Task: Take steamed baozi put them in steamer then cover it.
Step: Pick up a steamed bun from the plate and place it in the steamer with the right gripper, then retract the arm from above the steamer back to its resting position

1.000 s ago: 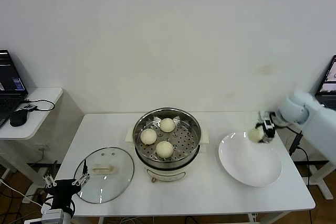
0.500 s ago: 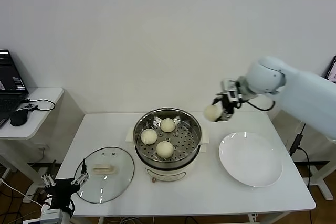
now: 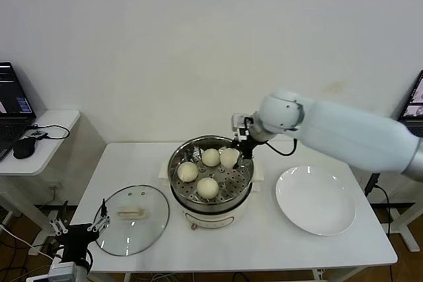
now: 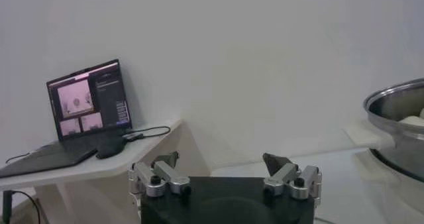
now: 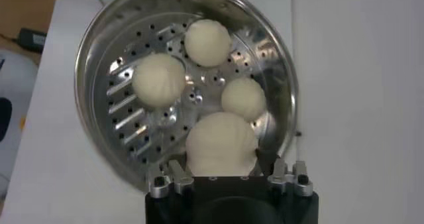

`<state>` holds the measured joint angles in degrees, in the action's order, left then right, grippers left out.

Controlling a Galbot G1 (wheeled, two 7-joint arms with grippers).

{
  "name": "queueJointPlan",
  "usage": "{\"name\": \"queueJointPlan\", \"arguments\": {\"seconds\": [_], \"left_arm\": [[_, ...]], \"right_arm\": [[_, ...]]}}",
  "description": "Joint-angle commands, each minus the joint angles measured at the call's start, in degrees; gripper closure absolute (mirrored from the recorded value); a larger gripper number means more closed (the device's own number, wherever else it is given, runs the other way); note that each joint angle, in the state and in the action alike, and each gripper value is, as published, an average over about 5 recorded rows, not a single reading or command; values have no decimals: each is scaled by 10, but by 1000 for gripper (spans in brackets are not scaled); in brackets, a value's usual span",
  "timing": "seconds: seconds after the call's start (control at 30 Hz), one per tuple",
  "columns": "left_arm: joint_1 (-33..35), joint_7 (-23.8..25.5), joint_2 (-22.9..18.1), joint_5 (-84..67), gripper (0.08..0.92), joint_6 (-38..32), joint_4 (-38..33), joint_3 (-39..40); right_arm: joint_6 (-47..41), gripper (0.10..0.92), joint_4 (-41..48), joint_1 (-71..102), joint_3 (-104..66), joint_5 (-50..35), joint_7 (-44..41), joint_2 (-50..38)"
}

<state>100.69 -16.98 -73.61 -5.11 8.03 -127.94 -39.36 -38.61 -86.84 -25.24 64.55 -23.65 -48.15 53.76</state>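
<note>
Head view: right gripper [image 3: 232,156], fingers clamped on the fourth bun [image 3: 229,158], hangs directly above the steamer's [image 3: 210,171] free tray space; left gripper [image 3: 82,228], fingers apart, parked near the lid [image 3: 131,220].

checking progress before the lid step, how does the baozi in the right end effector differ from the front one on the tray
The held baozi is shut in the right end effector over the steamer, at its right rear; the front baozi lies free on the perforated tray. The held one is squeezed taller than wide; the front one stays round. Both are smooth and cream-white. The cover still lies on the table, by the parked left end effector.
</note>
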Motion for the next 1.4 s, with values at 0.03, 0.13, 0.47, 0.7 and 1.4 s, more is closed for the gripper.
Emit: {"name": "queueJointPlan", "arguments": {"seconds": [0.03,0.13,0.47,0.7,1.4], "left_arm": [[-2,0,1,-1,177,0,4,0],[-4,0,1,-2,177,0,7,0],[-10,0,2,-2,177,0,13,5],[-15,1,3,-3,177,1,14,7],[-16,-2,-2,4,177,-2,32,15]], "right_arm": [[-30,355,46,45,17,9,42,46],[-30,355,55,52,15,17,45,46],[-29,292,39,51,-10,15,37,31],[-26,205,-45,16,-57,0,35,-28],[350,203,-210,868,-788,110,441,-93]]}}
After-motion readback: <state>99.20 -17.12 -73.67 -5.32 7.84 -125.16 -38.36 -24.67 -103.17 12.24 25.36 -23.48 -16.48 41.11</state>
